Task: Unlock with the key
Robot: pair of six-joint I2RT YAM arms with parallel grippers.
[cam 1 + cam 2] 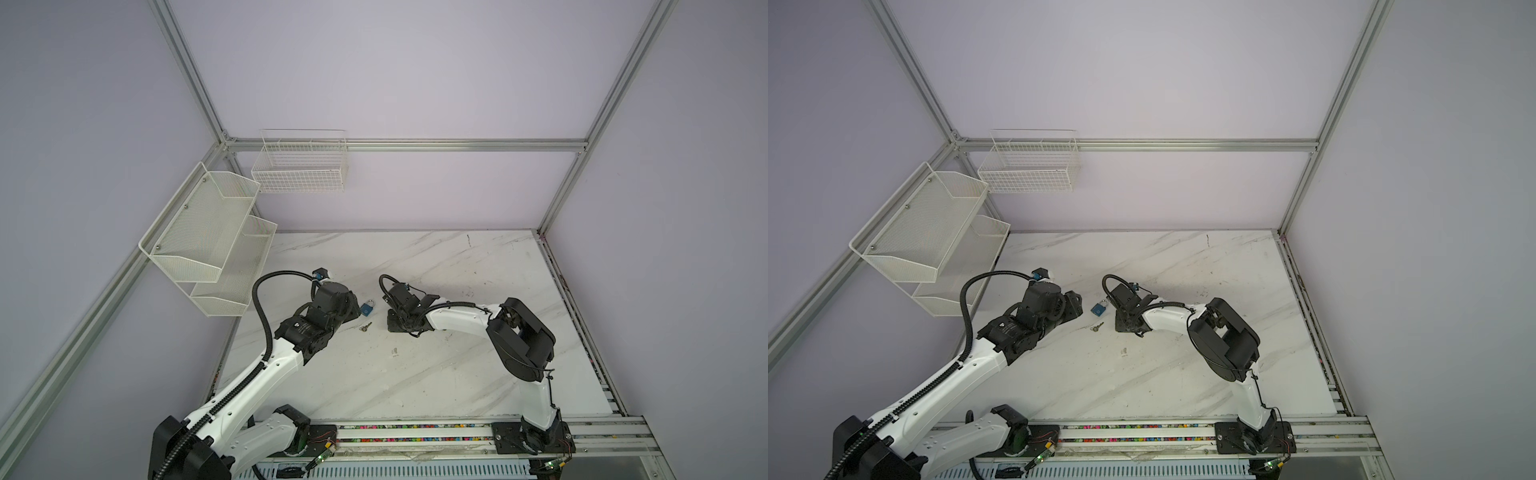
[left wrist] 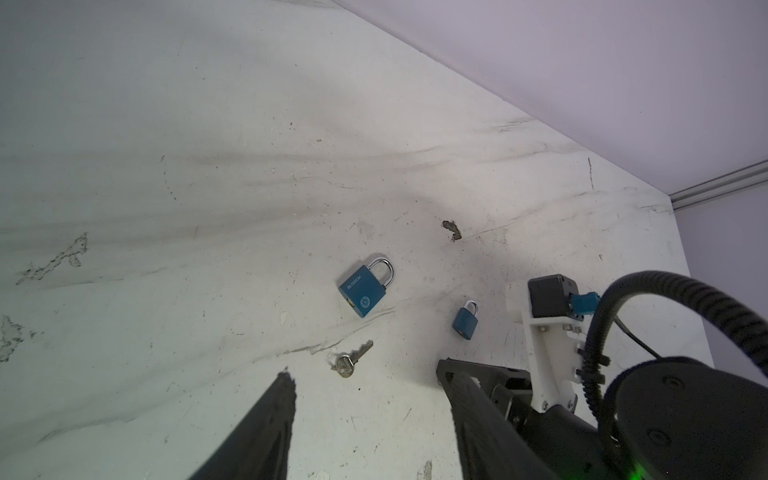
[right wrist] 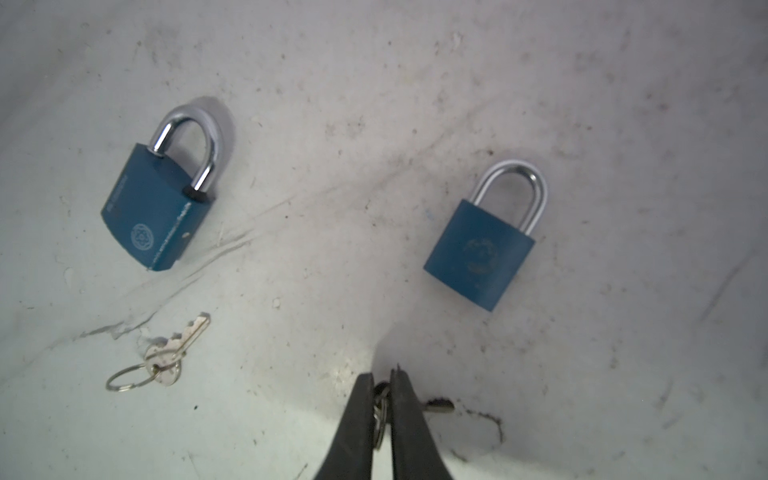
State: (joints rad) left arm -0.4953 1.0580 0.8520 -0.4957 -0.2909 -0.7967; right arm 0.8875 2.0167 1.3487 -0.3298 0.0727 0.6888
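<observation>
Key pickup, I judge: right gripper [image 3: 382, 375] pinches a ringed key [image 3: 380, 395], blue padlock [image 1: 368, 308] at its ten o'clock in a top view, left gripper [image 2: 365, 374] spread; next needs lifting and keyway alignment.

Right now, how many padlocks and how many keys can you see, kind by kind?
Blue padlocks: 2 (larger padlock, smaller padlock).
Keys: 2 (loose key lying flat; what looks like a ringed key pinched in the right gripper).
Total: 4.
</observation>
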